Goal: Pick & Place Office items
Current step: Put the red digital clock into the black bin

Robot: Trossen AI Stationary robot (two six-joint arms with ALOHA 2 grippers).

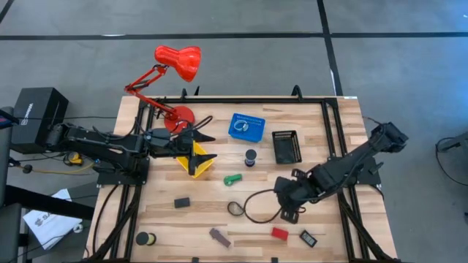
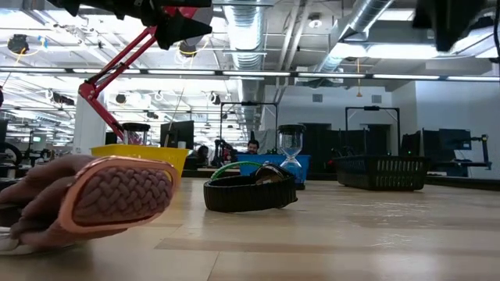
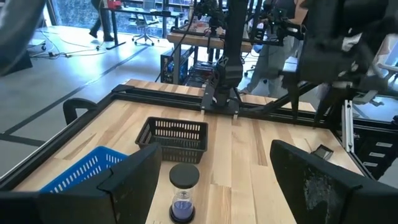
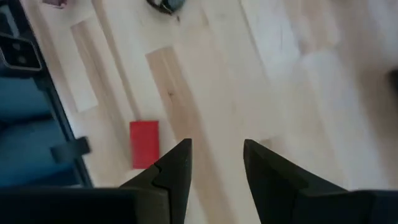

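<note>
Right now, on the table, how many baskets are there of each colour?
yellow basket: 1
blue basket: 1
black basket: 1
Total: 3

The left gripper (image 1: pixel 207 147) hangs above the yellow basket (image 1: pixel 191 162), with the lamp base (image 1: pixel 179 117) just behind it. Ahead of its fingers stands the hourglass (image 3: pixel 184 190), the black basket (image 3: pixel 176 138) beyond it and the blue basket (image 3: pixel 81 171) to one side. The right gripper (image 4: pixel 216 163) hovers near the red block (image 4: pixel 144 144), the black loop (image 1: pixel 256 204) beside it; the small block (image 1: pixel 308 237) nearby is perhaps a clip.
</note>
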